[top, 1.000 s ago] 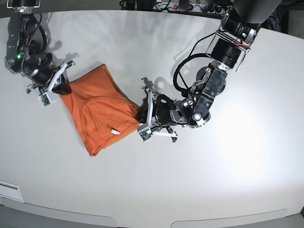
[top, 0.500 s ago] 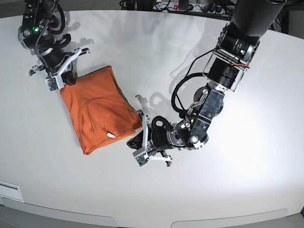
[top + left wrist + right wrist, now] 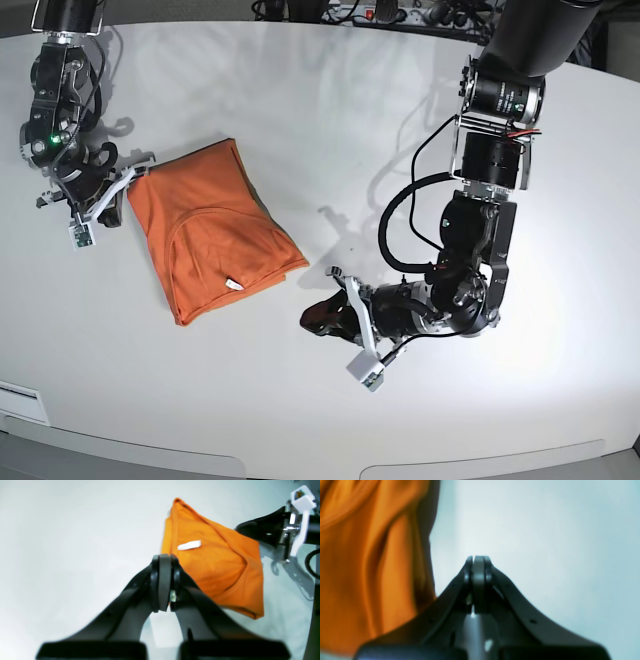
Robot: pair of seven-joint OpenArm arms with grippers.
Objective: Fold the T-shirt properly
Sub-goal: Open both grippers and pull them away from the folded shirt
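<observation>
From the base view I have the T-shirt [image 3: 212,231] lying folded into a compact, roughly diamond-shaped bundle on the white desk [image 3: 300,100], left of centre, with its small white tag [image 3: 232,284] showing near the lower edge. My left end effector [image 3: 312,319] is raised over the desk just off the shirt's lower right corner, apart from the fabric; in the left wrist view its fingers [image 3: 160,580] are pressed together with nothing between them, and the orange shirt [image 3: 215,562] lies just beyond the tips, tag [image 3: 189,545] face up. My right end effector [image 3: 124,180] is at the shirt's upper left corner, right beside the cloth; whether it touches the edge I cannot tell from above. In the right wrist view its fingers [image 3: 478,575] are likewise pressed together and hold nothing, with blurred orange folds [image 3: 357,567] filling the left side and bare desk [image 3: 545,542] ahead. The right arm's black end effector [image 3: 262,528] also shows at the far edge of the shirt in the left wrist view.
</observation>
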